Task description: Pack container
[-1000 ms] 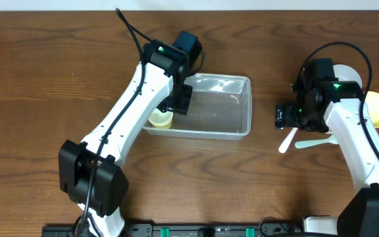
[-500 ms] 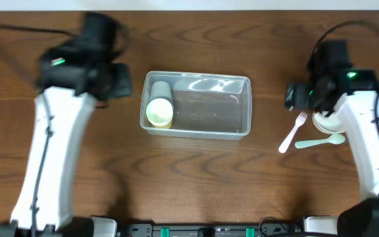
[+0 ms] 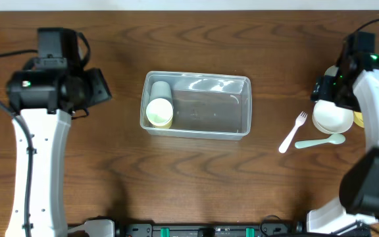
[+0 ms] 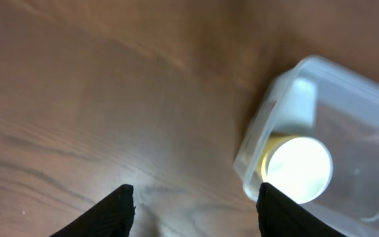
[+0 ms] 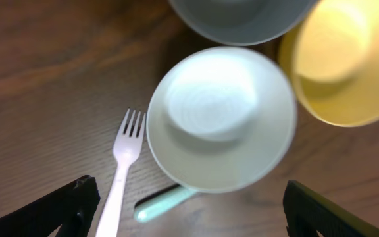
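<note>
The clear container (image 3: pixel 232 105) sits mid-table. A yellow cup with a white inside (image 3: pixel 160 110) lies at its left end. My left gripper (image 3: pixel 99 87) is open and empty over bare table left of the container. Its wrist view shows the container's corner (image 4: pixel 258 141) and the cup (image 4: pixel 298 168) beyond the open jaws (image 4: pixel 196 210). My right gripper (image 3: pixel 324 89) is open and empty above a white bowl (image 3: pixel 331 117). In the right wrist view the open jaws (image 5: pixel 196 210) frame the white bowl (image 5: pixel 222 118).
A yellow bowl (image 5: pixel 341 59) and a grey bowl (image 5: pixel 242 16) touch the white bowl. A white plastic fork (image 3: pixel 293 131) and a pale green spoon (image 3: pixel 320 141) lie on the table left of and below the bowl. They also show in the right wrist view: fork (image 5: pixel 125 171), spoon (image 5: pixel 163 203).
My left arm left the cup in the container and swung away to the left. My right arm moved right, from beside the fork to over the bowls.
</note>
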Robot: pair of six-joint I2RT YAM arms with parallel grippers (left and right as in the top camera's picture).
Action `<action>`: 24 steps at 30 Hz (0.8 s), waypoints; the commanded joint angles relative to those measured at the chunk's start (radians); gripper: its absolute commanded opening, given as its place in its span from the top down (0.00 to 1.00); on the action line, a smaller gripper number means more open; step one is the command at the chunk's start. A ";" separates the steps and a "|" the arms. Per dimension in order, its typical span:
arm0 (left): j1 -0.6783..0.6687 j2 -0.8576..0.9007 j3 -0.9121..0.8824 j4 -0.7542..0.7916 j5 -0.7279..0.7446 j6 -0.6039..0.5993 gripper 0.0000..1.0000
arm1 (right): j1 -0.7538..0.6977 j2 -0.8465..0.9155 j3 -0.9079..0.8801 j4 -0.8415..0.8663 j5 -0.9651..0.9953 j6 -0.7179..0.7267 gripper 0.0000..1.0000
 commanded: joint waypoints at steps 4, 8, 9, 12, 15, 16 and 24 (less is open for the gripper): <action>0.005 0.000 -0.136 0.048 0.041 0.013 0.39 | -0.001 0.109 0.002 -0.001 -0.016 -0.015 0.09; 0.005 0.001 -0.166 0.048 0.041 0.014 0.39 | 0.002 0.175 0.002 0.000 -0.051 -0.015 0.21; 0.005 0.001 -0.167 0.047 0.041 0.016 0.39 | 0.002 0.188 0.002 0.000 -0.060 -0.015 0.25; 0.005 0.000 -0.167 0.046 0.041 0.017 0.39 | 0.002 0.227 0.002 0.000 -0.080 -0.015 0.30; 0.005 0.000 -0.167 0.045 0.041 0.017 0.39 | 0.002 0.253 0.002 0.000 -0.080 -0.015 0.39; 0.005 0.000 -0.167 0.045 0.041 0.017 0.39 | 0.002 0.261 0.002 0.001 -0.080 -0.015 0.44; 0.005 0.000 -0.167 0.045 0.041 0.017 0.39 | 0.002 0.268 0.002 0.012 -0.080 -0.015 0.78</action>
